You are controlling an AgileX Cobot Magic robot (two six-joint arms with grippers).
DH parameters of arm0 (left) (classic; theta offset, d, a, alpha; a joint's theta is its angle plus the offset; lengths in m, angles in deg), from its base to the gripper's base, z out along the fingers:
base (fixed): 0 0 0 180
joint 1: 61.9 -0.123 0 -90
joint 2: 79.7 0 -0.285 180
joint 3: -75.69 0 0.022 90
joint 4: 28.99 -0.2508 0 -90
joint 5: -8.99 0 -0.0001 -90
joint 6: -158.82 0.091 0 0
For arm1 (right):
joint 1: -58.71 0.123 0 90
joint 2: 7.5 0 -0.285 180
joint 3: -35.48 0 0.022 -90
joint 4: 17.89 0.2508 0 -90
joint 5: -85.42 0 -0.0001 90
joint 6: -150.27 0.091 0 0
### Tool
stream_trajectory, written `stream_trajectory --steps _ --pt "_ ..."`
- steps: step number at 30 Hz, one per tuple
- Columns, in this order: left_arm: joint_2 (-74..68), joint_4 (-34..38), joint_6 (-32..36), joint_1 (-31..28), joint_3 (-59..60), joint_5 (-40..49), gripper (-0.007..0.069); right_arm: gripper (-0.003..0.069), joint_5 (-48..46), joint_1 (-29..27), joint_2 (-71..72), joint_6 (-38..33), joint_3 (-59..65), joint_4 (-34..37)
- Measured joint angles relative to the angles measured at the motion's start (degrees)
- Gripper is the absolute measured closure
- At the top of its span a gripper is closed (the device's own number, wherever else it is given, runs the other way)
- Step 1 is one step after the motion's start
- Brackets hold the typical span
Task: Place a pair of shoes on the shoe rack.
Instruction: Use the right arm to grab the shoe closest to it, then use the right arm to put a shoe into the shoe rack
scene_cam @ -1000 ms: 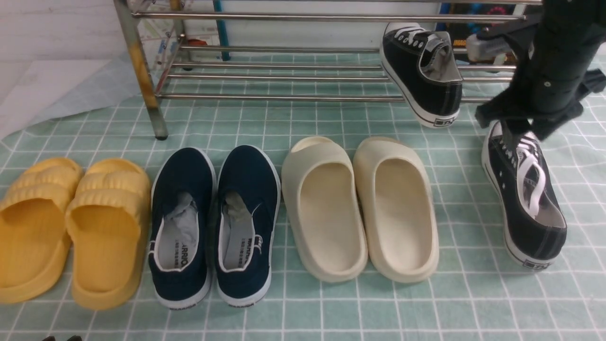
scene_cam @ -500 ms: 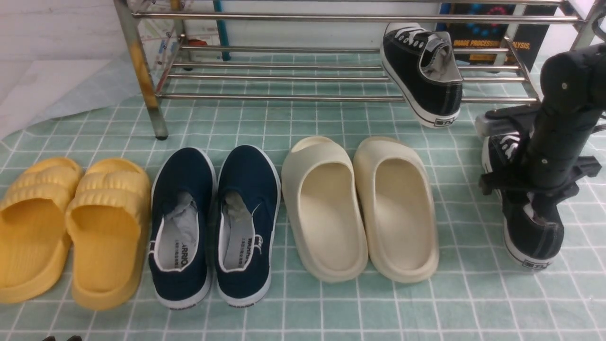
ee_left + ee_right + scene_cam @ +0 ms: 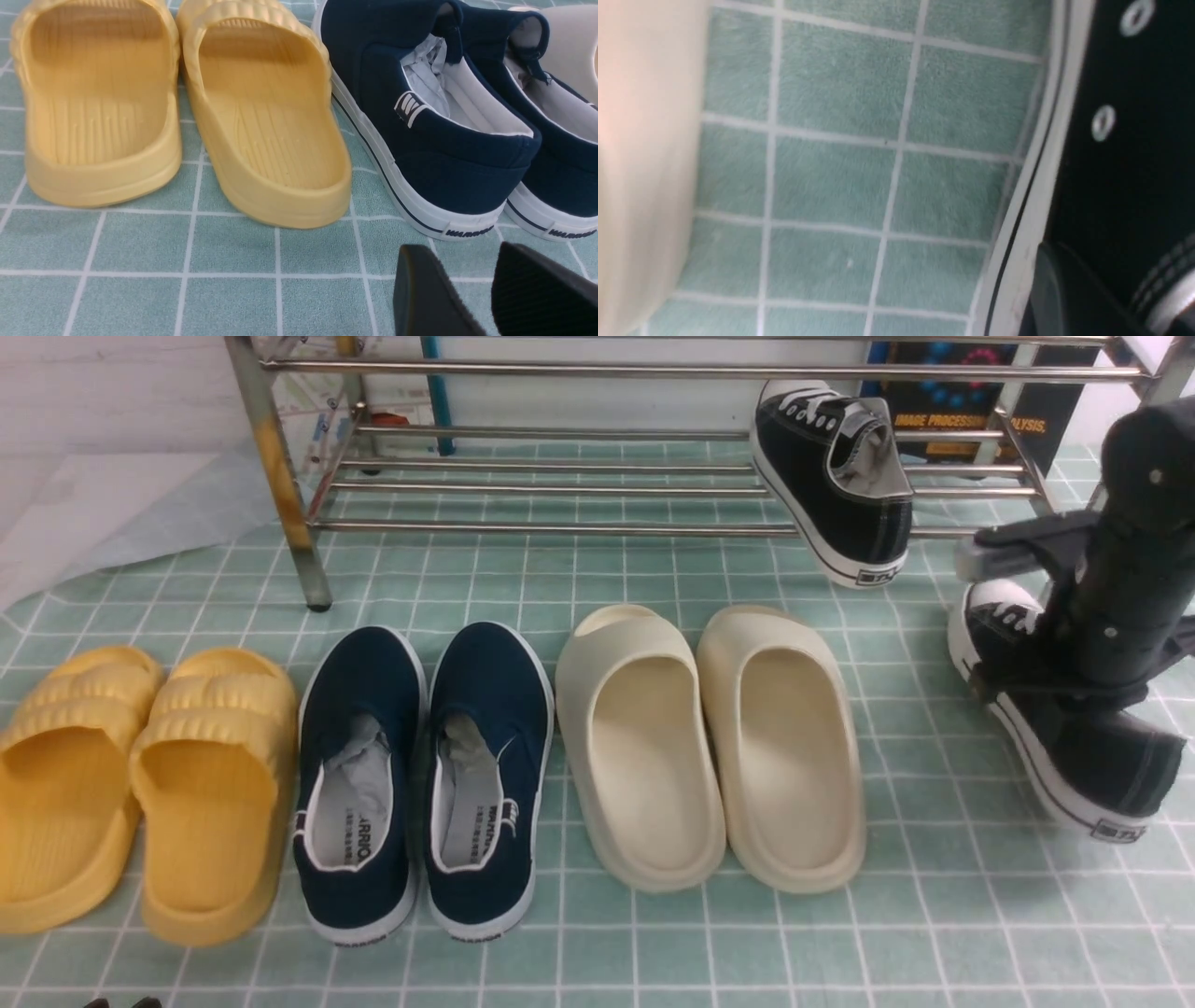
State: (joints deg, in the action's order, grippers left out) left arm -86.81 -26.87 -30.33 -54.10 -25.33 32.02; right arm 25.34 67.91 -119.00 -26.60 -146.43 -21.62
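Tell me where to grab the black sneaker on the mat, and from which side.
Take the black sneaker by the canvas wall at its collar, behind the laces, coming down from above. It lies laces up, toe toward the shoe rack, so the collar opens upward; that thin wall suits a pinch, the wide sole likely does not.

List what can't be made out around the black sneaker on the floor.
- Right gripper jaws: front view, hidden behind its own arm; grip on the sneaker unconfirmed.
- Sneaker's opening: front view, covered by the arm.
- Right wrist view: blurred, shows only the sneaker's side, cut off by the edge.
- Shoe rack: top cut off, front view.
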Motion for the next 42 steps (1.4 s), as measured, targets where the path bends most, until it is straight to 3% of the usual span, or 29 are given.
stream_trajectory --steps 5,15,23,42 --pt "0.0 0.0 0.0 0.0 0.0 0.0 0.0386 0.0611 -1.1 0.0 4.9 -3.7 -1.0 0.2" --pt "0.0 0.0 0.0 0.0 0.0 0.0 0.0386 0.0611 2.5 0.0 4.0 -3.7 -8.2 0.2" --pt "0.0 0.0 0.0 0.0 0.0 0.0 0.0386 0.0611 9.1 0.0 -5.5 -3.7 -17.4 0.0" --pt "0.0 0.0 0.0 0.0 0.0 0.0 0.0386 0.0611 6.5 0.0 -22.8 -12.1 -40.8 0.5"
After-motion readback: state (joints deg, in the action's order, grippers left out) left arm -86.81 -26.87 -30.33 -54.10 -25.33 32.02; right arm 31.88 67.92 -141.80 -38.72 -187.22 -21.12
